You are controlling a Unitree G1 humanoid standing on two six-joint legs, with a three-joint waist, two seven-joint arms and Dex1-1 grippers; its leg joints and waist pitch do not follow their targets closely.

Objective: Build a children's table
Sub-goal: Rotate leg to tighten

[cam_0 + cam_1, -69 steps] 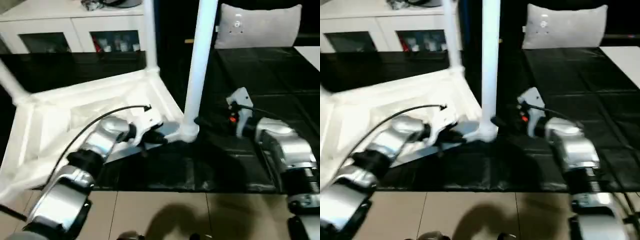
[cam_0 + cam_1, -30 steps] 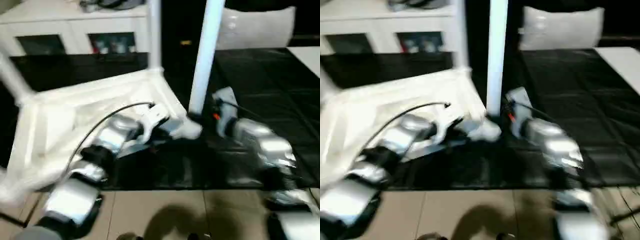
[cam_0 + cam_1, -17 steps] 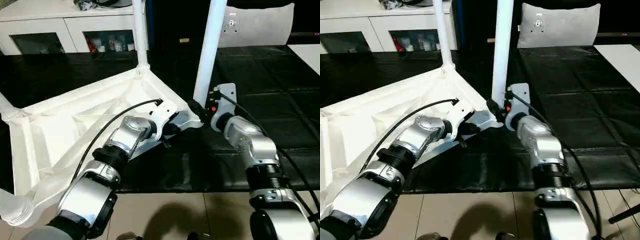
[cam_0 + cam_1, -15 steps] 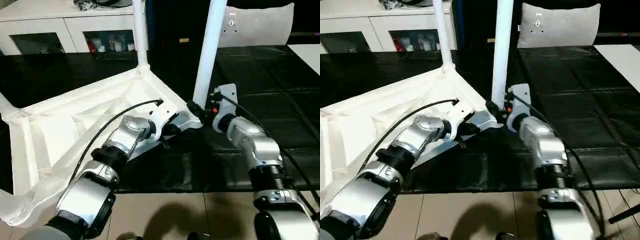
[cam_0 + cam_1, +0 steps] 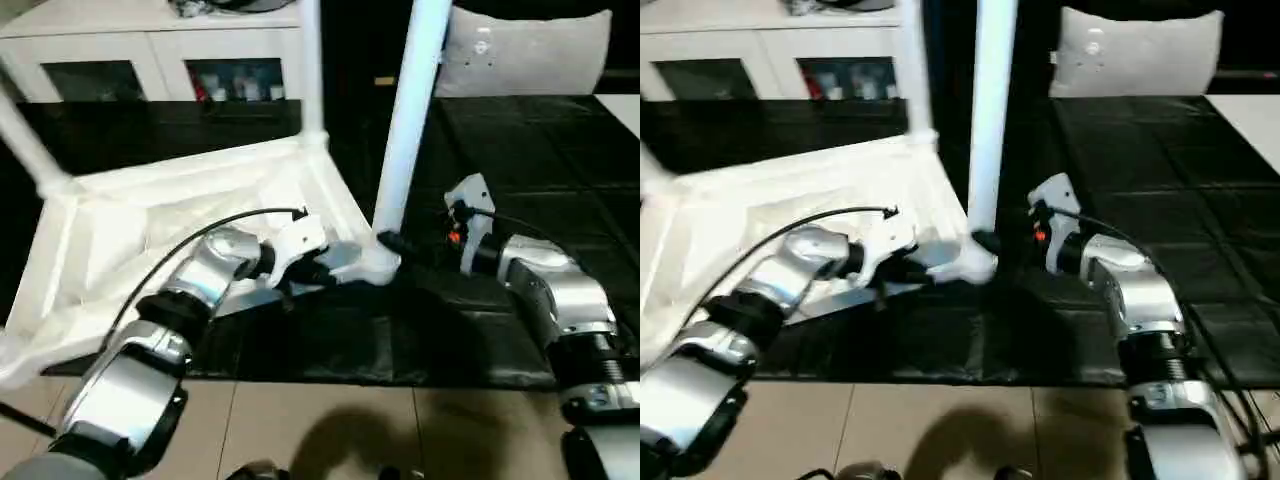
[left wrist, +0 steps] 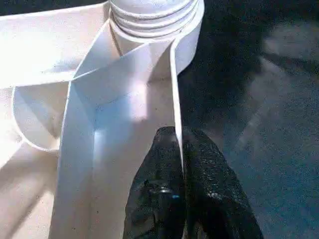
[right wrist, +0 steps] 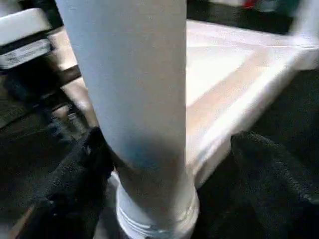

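Observation:
The children's table's white top [image 5: 150,230] lies upside down on the black-covered work table, ribs facing up. Three white legs stand in its corner sockets: one at the near right [image 5: 405,130], one behind it [image 5: 310,70], one at the far left [image 5: 25,140]. My left gripper [image 6: 177,142] is shut on the top's thin rim just beside the near-right socket [image 6: 149,15]. My right gripper [image 7: 169,149] is open around the base of that near-right leg [image 7: 139,99]. One finger [image 7: 75,184] lies close against it and the other finger [image 7: 279,184] stands well clear.
A white cabinet [image 5: 150,60] with glass doors stands behind the work table [image 5: 540,150]. A grey cushion [image 5: 520,50] leans at the back right. Tan floor tiles [image 5: 330,420] show below the table's front edge.
My right gripper's fingers have spread apart around the leg's base. My left gripper has kept its hold on the rim. The head views have barely shifted.

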